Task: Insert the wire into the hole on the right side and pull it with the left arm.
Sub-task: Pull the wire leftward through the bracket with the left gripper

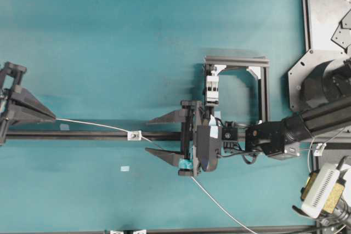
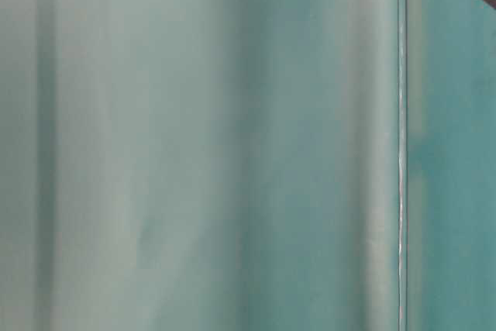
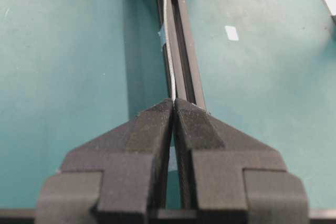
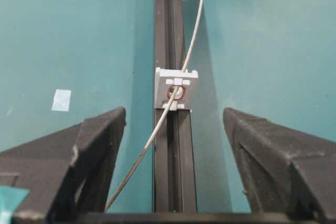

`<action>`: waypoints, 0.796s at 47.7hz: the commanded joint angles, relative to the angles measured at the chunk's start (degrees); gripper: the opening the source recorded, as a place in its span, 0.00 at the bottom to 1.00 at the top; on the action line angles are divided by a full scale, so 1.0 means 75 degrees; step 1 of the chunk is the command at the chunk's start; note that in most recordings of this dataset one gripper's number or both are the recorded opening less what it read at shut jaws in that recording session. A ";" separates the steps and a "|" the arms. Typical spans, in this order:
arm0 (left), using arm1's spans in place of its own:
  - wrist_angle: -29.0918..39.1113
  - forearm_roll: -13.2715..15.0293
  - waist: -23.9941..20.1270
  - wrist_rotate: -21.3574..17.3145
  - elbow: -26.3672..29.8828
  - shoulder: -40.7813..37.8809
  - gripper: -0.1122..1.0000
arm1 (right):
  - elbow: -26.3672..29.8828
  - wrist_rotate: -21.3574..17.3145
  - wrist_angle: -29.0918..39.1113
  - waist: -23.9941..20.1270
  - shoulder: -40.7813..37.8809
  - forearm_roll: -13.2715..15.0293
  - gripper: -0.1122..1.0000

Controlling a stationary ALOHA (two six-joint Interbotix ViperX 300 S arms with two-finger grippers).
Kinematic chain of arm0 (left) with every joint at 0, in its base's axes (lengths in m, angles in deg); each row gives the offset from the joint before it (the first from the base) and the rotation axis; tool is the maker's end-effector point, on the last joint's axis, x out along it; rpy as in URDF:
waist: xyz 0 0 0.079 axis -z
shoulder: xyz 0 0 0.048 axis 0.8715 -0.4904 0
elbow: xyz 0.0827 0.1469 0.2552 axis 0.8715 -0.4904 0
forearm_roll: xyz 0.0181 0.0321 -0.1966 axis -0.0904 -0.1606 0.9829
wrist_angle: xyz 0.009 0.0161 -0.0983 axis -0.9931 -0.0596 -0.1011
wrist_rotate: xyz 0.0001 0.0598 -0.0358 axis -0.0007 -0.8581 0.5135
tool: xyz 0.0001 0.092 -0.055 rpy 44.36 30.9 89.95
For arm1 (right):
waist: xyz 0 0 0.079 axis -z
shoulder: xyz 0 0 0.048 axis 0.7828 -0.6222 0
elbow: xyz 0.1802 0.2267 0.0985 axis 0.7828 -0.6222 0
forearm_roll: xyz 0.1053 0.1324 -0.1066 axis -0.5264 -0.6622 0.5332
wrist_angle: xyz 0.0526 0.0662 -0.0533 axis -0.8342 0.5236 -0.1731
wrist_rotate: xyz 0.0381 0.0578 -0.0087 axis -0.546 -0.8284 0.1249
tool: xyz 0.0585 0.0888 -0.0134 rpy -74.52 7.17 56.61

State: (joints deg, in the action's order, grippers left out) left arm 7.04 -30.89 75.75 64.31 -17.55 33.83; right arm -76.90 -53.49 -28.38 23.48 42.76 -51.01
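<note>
the wire (image 1: 93, 124) already runs through the hole (image 4: 176, 92) in the small silver-white bracket (image 1: 134, 135) on the black rail (image 1: 82, 134), so by my reading the step in hand is the pull. the left hand (image 3: 173, 103) is pinched tight on the wire's end, fingertips together, far out at the left edge of the tabletop (image 1: 137, 36). the right hand (image 1: 162, 138) stands wide, holding nothing, its fingers either side of the rail just right of the bracket, with the wire's free length trailing away beneath it. to pull well, i'd draw the wire along the rail's line, level with the hole, so it slides rather than saws on the bracket's edge. pull steadily and watch the trailing length for snags under the right hand.
</note>
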 commanded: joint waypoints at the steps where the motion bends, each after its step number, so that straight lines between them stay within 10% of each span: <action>1: -0.0035 -0.0035 0.0035 -0.0035 -0.0047 0.0199 0.01 | 0.0047 0.0000 -0.0035 0.0000 0.0270 0.0023 0.85; 29: 0.0469 -0.0035 0.0035 0.0047 0.0035 0.0270 0.01 | 0.0047 0.0000 -0.0035 0.0000 0.0270 0.0023 0.85; 38: 0.0469 -0.0012 0.0035 0.0094 0.0023 0.0258 0.17 | 0.0047 0.0000 -0.0035 0.0000 0.0270 0.0023 0.85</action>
State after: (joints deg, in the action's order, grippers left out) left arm 10.82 -31.06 75.84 64.92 -17.99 35.14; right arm -76.90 -53.49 -28.38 23.48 42.85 -51.01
